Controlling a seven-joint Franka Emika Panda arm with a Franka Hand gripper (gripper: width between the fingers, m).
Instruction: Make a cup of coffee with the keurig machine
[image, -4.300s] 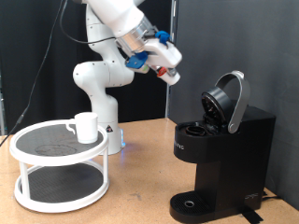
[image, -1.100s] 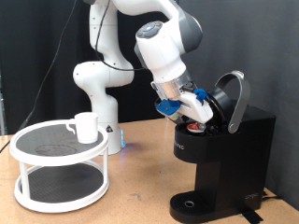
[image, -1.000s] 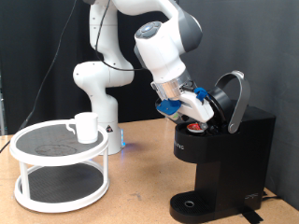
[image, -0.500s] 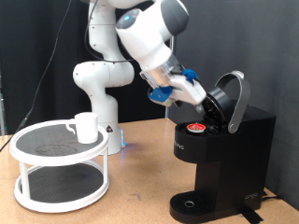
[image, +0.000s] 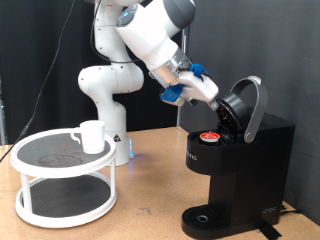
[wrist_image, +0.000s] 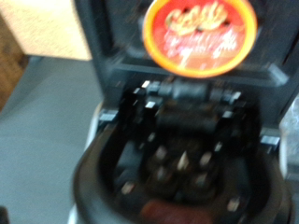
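Robot arm (image: 120, 60) rises at the exterior view's top left, bent over toward the machine. White two-tier round table (image: 30, 160) sits at the exterior view's bottom left, well apart from the keurig machine (image: 240, 180), which stands on the wooden tabletop (image: 140, 215) at the exterior view's right w/ its lid (image: 245, 108) hinged up and open. Gripper (image: 212, 95) hangs in the air just beside that open lid, above and a bit to the exterior view's left of the brew chamber; nothing shows between its fingers, and they're parted wide (fingertips don't show in the wrist view either). The cup (image: 90, 135) stands upright on the table's top tier, handle side toward the exterior view's left. Coffee pod (image: 209, 138) already sits in the chamber, red foil top facing up; wrist view shows it (wrist_image: 199, 35) seated in the holder, blurry, w/ the lid's dark underside (wrist_image: 177, 173) close to the camera.
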